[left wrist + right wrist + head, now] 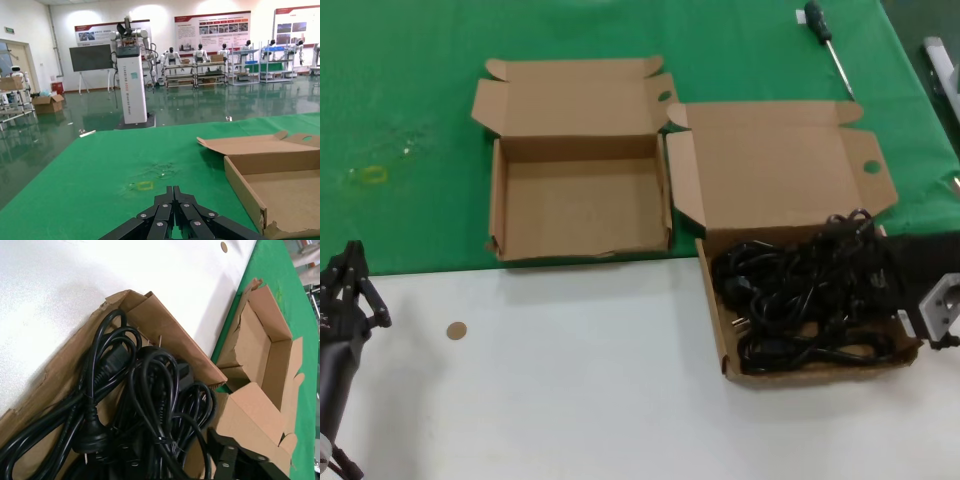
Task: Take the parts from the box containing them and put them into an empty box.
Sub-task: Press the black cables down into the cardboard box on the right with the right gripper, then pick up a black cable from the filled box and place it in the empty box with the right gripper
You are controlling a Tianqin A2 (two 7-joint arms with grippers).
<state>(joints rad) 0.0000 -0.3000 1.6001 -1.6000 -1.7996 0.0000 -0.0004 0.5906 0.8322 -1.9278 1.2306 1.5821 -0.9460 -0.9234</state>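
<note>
Green cloth under the empty cardboard box

You have the empty box mid-bench, the box containing them touching its right side, nearer the front edge, parts inside it, screwdriver toward the far right corner.

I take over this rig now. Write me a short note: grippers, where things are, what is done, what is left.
Left gripper: shut, holding nothing, parked at the near left over the white table.
Right gripper: at the right edge of the larger box, fingers not readable.
Power cords: all in a tangled pile in the larger box.
Smaller box: open, empty, on the green cloth.
Done: nothing moved.
Left: move every cord over.
</note>
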